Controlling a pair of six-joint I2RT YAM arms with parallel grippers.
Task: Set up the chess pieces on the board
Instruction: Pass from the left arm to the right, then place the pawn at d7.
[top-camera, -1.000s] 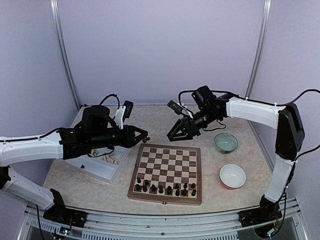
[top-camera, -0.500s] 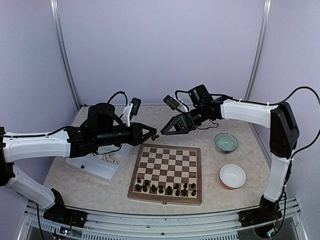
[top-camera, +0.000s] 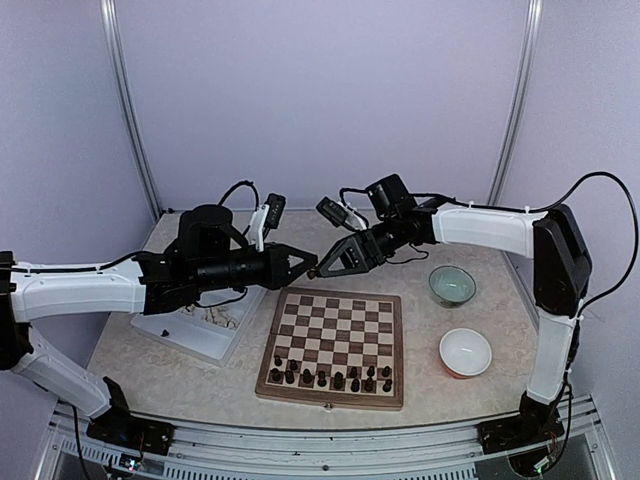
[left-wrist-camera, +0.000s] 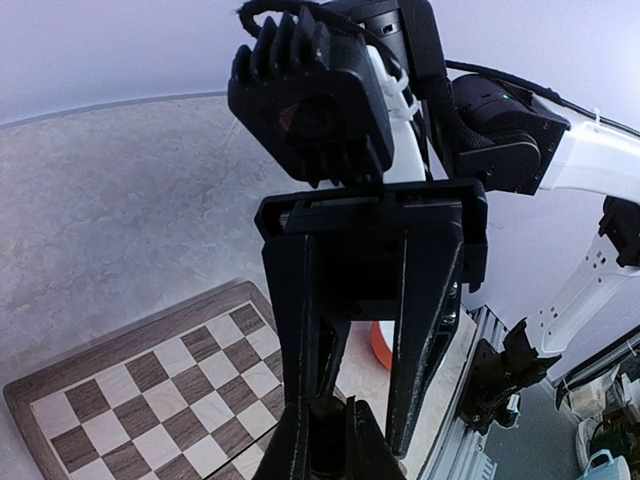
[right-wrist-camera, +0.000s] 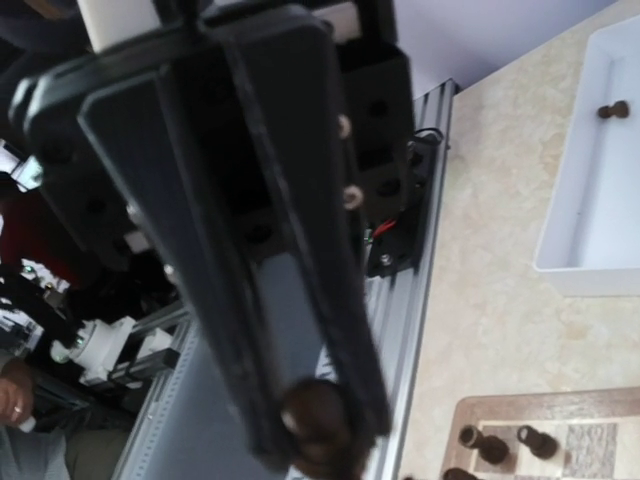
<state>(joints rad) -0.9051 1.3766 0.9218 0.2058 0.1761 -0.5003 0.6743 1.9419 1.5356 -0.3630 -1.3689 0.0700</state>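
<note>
Dark brown chess piece (left-wrist-camera: 325, 412) pinched at the tip of the left gripper (top-camera: 303, 268), fingers closed on it. It hangs in the air above the far edge of the board (top-camera: 340, 318), not touching it. Nose to nose with it is the right gripper (top-camera: 325, 270).

Left wrist view: the right fingers (left-wrist-camera: 428, 330) are partly open, one on each side of the left tip and the piece. Contact with the piece cannot be told.

Right wrist view: the same piece shows as a round brown knob at the end of long black fingers. These fill much of the frame, but the table shows at the right.

Surroundings:
- Near ranks of the board carry a row of other dark pieces (top-camera: 330, 377).
- Left of the board, just beside it, lies a white tray (top-camera: 190, 338), partly hidden under the left arm.
- Inside the tray are small pale pieces (top-camera: 215, 318), plus one dark piece (right-wrist-camera: 608, 110) seen from the right wrist.
- Right of the board, a green bowl (top-camera: 452, 286) and a white bowl (top-camera: 466, 352) sit on the table (top-camera: 150, 375), apart from the board and from each other.
</note>
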